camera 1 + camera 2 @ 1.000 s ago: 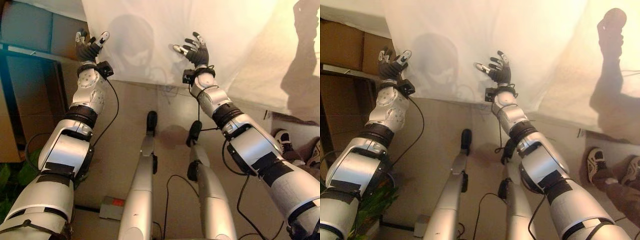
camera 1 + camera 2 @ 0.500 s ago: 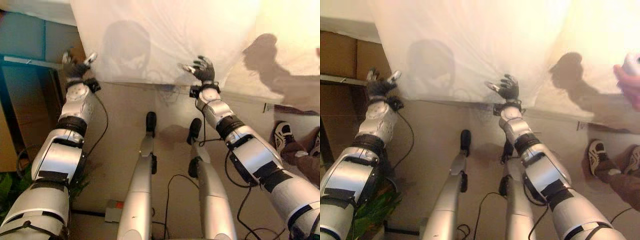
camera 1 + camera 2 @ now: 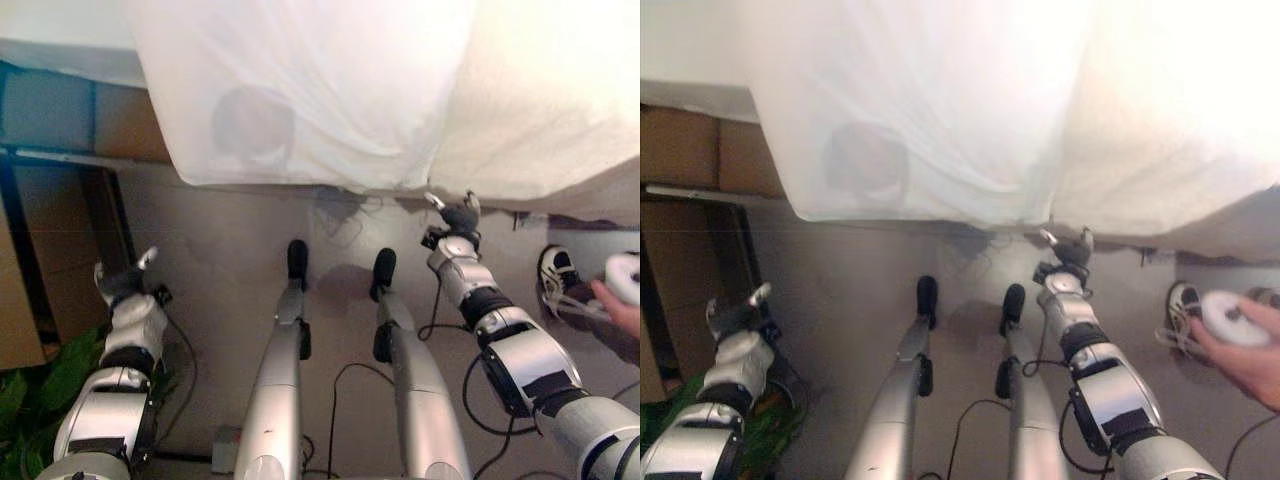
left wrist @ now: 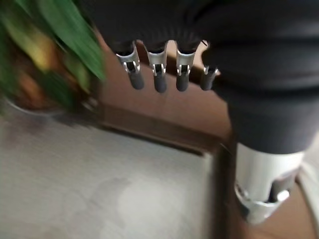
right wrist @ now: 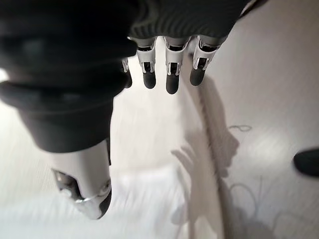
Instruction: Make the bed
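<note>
Left eye view: the white sheet [image 3: 320, 90] hangs over the bed's edge, just beyond the right hand [image 3: 458, 218], fingers spread, empty. The left hand [image 3: 122, 283], also spread, hangs low beside a plant [image 3: 45, 375].

A grey-beige floor [image 3: 230, 260] lay in soft light below the bed, with brown wooden furniture [image 3: 60, 260] standing along its left side, green plant leaves [image 3: 35, 385] low in that corner, and a person's sneaker [image 3: 560, 275] at right.

Bedroom: white bedsheet [image 3: 320, 90], leafy plant [image 3: 40, 385].
</note>
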Robot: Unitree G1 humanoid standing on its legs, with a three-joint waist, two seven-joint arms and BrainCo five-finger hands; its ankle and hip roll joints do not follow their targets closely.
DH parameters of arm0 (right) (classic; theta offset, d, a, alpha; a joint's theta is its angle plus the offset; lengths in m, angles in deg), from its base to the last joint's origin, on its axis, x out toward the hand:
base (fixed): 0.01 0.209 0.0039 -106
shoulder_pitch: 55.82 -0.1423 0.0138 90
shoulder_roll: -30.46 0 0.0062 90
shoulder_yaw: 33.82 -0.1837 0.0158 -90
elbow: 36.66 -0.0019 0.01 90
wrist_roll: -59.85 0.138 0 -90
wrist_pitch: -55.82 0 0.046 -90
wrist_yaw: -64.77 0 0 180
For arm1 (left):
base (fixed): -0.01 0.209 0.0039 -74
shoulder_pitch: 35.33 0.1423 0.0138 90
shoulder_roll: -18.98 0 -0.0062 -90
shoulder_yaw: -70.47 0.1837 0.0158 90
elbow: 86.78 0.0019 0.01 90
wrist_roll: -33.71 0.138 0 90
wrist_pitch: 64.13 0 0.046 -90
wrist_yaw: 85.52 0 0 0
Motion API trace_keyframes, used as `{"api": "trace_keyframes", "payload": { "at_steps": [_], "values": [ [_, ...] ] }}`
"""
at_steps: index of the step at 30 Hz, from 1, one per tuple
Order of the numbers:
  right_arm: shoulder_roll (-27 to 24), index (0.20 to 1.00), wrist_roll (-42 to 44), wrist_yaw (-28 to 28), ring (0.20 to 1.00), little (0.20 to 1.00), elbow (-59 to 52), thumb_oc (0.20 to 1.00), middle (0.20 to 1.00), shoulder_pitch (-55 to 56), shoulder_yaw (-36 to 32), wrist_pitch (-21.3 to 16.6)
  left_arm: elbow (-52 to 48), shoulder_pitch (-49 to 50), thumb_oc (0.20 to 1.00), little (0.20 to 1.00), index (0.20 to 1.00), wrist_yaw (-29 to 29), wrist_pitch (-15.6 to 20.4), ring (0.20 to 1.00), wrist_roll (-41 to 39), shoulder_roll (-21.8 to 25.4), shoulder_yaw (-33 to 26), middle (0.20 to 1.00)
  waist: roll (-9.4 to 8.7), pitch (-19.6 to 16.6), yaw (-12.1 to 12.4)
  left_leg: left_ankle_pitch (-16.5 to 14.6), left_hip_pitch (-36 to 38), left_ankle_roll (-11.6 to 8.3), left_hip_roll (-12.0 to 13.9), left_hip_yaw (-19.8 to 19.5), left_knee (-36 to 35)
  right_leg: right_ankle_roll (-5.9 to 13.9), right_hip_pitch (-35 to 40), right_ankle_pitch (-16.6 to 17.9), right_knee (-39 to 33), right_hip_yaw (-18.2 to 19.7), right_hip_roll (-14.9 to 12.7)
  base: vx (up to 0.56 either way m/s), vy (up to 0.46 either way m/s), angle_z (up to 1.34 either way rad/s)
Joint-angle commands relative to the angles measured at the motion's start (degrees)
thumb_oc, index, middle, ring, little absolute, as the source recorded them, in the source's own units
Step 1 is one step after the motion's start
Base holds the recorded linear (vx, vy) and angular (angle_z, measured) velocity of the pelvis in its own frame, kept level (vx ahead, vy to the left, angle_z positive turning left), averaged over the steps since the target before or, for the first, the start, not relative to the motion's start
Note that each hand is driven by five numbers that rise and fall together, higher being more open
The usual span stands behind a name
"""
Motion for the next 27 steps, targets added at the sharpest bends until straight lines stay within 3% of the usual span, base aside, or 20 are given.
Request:
{"api": "trace_keyframes", "payload": {
  "at_steps": [1,8,12,18,22,27],
  "values": [
    [-4.1,1.0,-7.6,-3.5,1.0,1.0,-0.6,1.0,1.0,5.3,0.2,1.7,2.6,3.2,1.0,1.0,1.0,-4.8,-0.6,1.0,5.3,-3.0,-0.2,1.0,0.98,-0.1,0.7,-10.8,0.6,1.15,-4.5,1.7,8.9,5.23,4.5,0.2,-4.2,-3.1,-2.1,0.0,-0.056,-0.06],
    [-8.0,1.0,-18.3,-13.5,1.0,1.0,0.1,1.0,1.0,21.0,1.7,3.9,1.7,13.5,1.0,1.0,1.0,-13.3,-0.6,1.0,12.6,-9.6,3.9,1.0,2.86,-0.1,-0.4,-9.3,16.5,1.07,-3.6,0.6,5.0,3.92,16.4,-6.4,2.6,-3.4,-1.6,0.01,-0.085,-0.04],
    [-7.9,1.0,-23.0,-18.9,1.0,1.0,4.4,1.0,1.0,29.5,1.9,4.7,1.2,17.4,1.0,1.0,1.0,-16.7,-1.0,1.0,21.8,-10.6,8.5,1.0,3.22,-4.7,-1.0,-7.3,23.7,0.27,-2.5,-1.3,1.9,2.75,23.1,-10.5,4.8,-4.4,-0.7,0.02,-0.215,0.2],
    [-5.9,1.0,-27.0,-23.1,1.0,1.0,9.1,1.0,1.0,37.9,0.7,6.3,3.1,20.5,1.0,1.0,1.0,-19.3,-2.0,1.0,29.9,-12.6,10.7,1.0,1.34,-12.1,-1.4,-6.3,29.8,-0.83,-1.5,-1.0,0.1,2.75,32.1,-9.2,-2.3,-5.0,1.2,0.0,-0.184,0.12],
    [-5.4,1.0,-30.0,-24.8,1.0,1.0,10.6,1.0,1.0,40.1,1.5,7.0,4.9,21.4,1.0,1.0,1.0,-19.9,-2.8,1.0,35.1,-14.0,13.0,1.0,0.74,-16.1,-1.9,-7.9,33.4,-0.04,-3.0,-0.3,-0.1,2.98,35.3,-8.2,-5.0,-3.6,2.1,0.02,-0.062,-0.24],
    [-4.7,1.0,-33.4,-26.5,1.0,1.0,12.8,1.0,1.0,40.3,3.0,8.2,6.7,22.2,1.0,1.0,1.0,-21.1,-3.7,1.0,37.2,-14.7,13.3,1.0,0.54,-20.8,-1.7,-8.1,38.0,1.49,-3.5,-0.4,-5.3,3.64,38.2,-6.8,-8.1,-1.4,3.5,0.03,0.003,-0.28]
  ]
}}
